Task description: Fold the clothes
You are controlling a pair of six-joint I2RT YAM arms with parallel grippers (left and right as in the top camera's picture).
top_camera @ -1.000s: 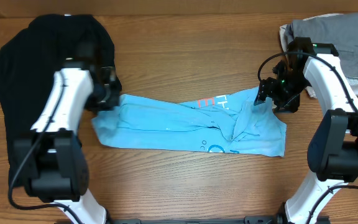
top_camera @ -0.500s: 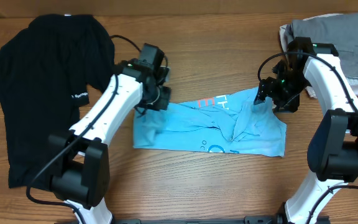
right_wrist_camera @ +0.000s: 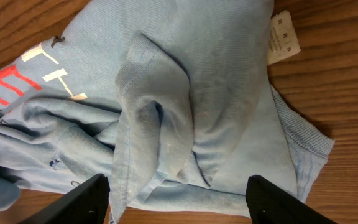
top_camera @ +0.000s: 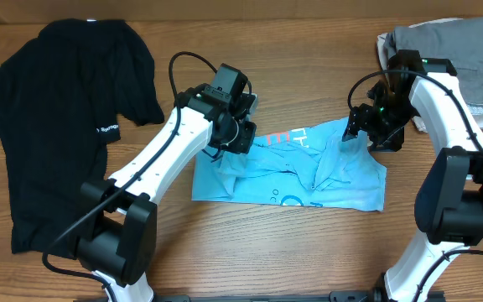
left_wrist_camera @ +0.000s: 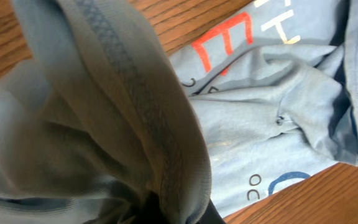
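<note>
Between left jaws: T-shirt hem [left_wrist_camera: 148, 124] (bunched)

Looks like a robot lab bench I'm driving here: wood-grain table [top_camera: 309, 75], left arm [top_camera: 153, 164] and right arm [top_camera: 455, 109] standing at its near edge, laundry on it: black shirt [top_camera: 49, 109], light blue T-shirt [top_camera: 342, 180], grey clothes [top_camera: 455, 50] at its far right corner.

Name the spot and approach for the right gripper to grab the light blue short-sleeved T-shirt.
Likely best: pinch the raised ridge in the light blue T-shirt, coming straight down with the open right gripper. That fold stands up off the brown wooden table between the spread fingers, so they can close on both its sides.
</note>
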